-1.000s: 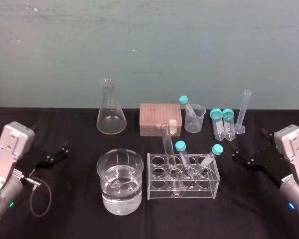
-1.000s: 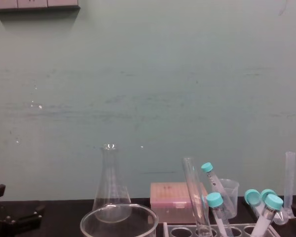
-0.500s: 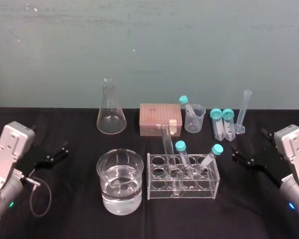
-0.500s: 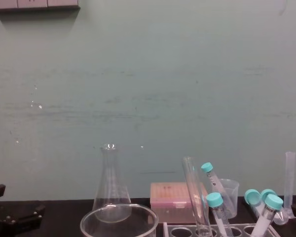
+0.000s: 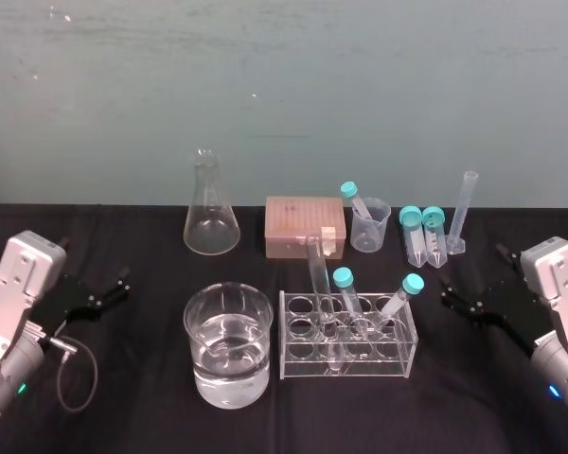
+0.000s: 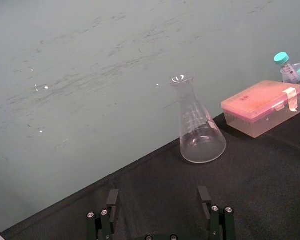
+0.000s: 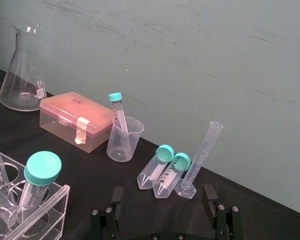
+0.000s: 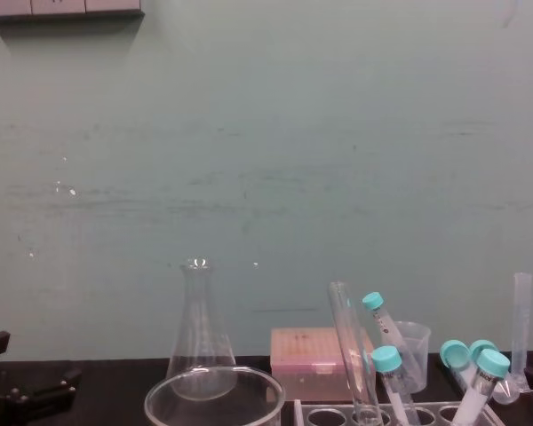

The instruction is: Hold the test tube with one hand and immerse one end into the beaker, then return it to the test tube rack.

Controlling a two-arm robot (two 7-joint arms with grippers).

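Standing in the test tube rack (image 5: 301,365) at lower centre, the test tube (image 5: 316,276) leans right of the beaker (image 5: 229,380). The left gripper (image 5: 124,283), lower left, and the right gripper (image 5: 447,294), lower right, rest spread wide, empty.

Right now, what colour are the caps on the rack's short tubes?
Teal caps, clearest in the right wrist view.

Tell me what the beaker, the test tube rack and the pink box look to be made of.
The beaker looks like clear glass: it has a thick glossy rim, sharp highlights and fully see-through walls. The test tube rack seems to be clear acrylic or a similar hard plastic, with flat plates and bright edges. The pink box looks like translucent, duller plastic, with soft, cloudy walls.
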